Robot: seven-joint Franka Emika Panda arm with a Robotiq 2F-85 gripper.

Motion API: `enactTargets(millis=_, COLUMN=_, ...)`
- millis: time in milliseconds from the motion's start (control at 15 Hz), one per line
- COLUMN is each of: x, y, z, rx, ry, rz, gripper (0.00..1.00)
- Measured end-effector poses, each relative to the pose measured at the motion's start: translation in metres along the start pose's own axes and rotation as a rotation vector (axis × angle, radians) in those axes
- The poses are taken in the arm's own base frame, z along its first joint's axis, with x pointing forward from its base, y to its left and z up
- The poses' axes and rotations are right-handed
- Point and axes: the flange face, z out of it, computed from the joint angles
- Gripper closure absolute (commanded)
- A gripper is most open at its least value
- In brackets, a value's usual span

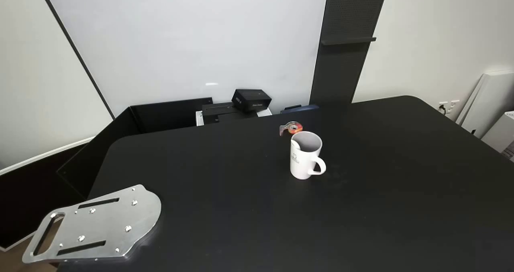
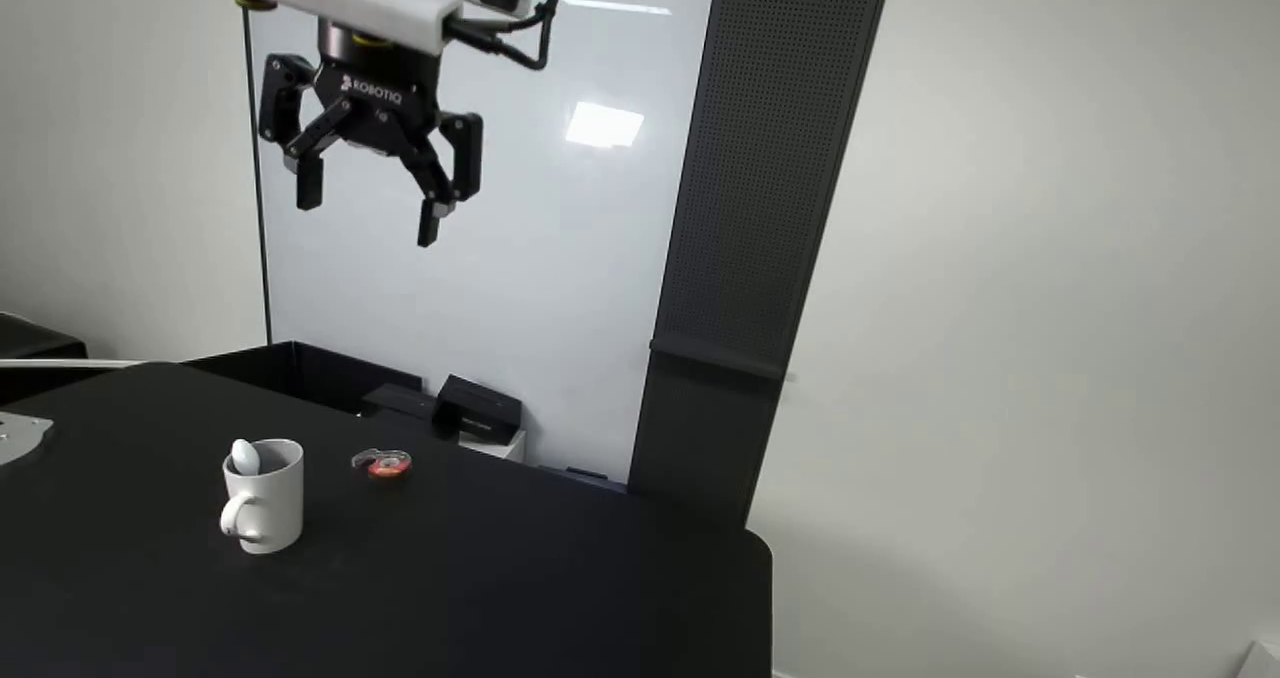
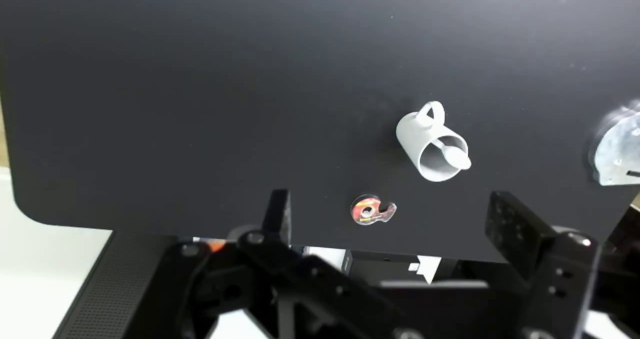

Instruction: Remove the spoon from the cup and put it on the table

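Well, the tool (image 2: pixel 368 218) gapes wide and the spoon (image 3: pixel 456 157) is in the cup (image 2: pixel 275 505)!

High over the bench (image 2: pixel 520 558) it hangs, black jointed fingers (image 2: pixel 309 183) spread far apart, only air between them. The spoon, smooth and white, leans inside the cup, its oval bowl up at the rim. The cup stands upright, a white cylinder with a loop handle, on the bench's matte black top. Near it, a tape dispenser (image 2: pixel 388 466), see-through and reddish-orange; at the bench's edge, a slotted metal plate (image 1: pixel 108 220), silvery.
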Motion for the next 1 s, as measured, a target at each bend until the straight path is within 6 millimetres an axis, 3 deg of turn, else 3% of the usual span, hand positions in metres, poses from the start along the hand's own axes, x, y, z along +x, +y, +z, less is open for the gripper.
enactTargets(millis=333, x=0.028, y=-0.051, z=0.060, rx=-0.036, ry=-0.036, rz=-0.135, gripper=0.00)
enactTargets(millis=733, x=0.045, y=-0.101, z=0.125, rx=-0.092, ry=-0.071, rz=-0.297, gripper=0.00)
enactTargets(millis=1000, x=0.055, y=-0.122, z=0.156, rx=-0.162, ry=-0.058, rz=-0.263, gripper=0.00)
